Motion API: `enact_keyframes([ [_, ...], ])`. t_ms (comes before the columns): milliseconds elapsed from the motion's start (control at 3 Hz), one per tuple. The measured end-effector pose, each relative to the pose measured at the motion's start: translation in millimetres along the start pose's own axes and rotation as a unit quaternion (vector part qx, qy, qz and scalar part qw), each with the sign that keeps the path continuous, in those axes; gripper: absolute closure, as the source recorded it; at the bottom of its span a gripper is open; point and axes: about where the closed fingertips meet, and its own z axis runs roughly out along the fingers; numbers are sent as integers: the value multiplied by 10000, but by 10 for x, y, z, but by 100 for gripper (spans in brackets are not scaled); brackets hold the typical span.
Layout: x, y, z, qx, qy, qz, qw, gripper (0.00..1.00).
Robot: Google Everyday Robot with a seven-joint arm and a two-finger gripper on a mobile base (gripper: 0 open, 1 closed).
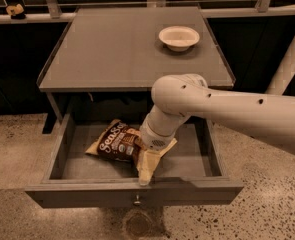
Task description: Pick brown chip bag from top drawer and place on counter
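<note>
The brown chip bag (116,143) lies flat in the open top drawer (87,196), left of its middle, white script lettering facing up. The drawer's small round knob (136,200) shows on the front panel. My gripper (146,175) hangs from the thick white arm (187,101), which comes in from the right. The gripper points down into the drawer at the bag's right end, just behind the front panel, and covers that end of the bag. The grey counter (122,49) sits above and behind the drawer.
A small white bowl (179,37) stands on the counter's back right. A small tan object (15,10) sits on the ledge at the far left. A white pole (292,59) slants at the right. Speckled floor surrounds the cabinet.
</note>
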Motion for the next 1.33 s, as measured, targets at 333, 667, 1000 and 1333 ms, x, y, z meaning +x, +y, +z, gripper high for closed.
enact_keyframes([
  [333, -43, -133, -76, 94, -10, -59, 9999, 0],
  [667, -150, -399, -102, 201, -25, -185, 9996, 0],
  [1000, -199, -600, 70, 209, -123, -206, 9995, 0],
  [1333, -139, -696, 392, 129, -272, -122, 9995, 0],
])
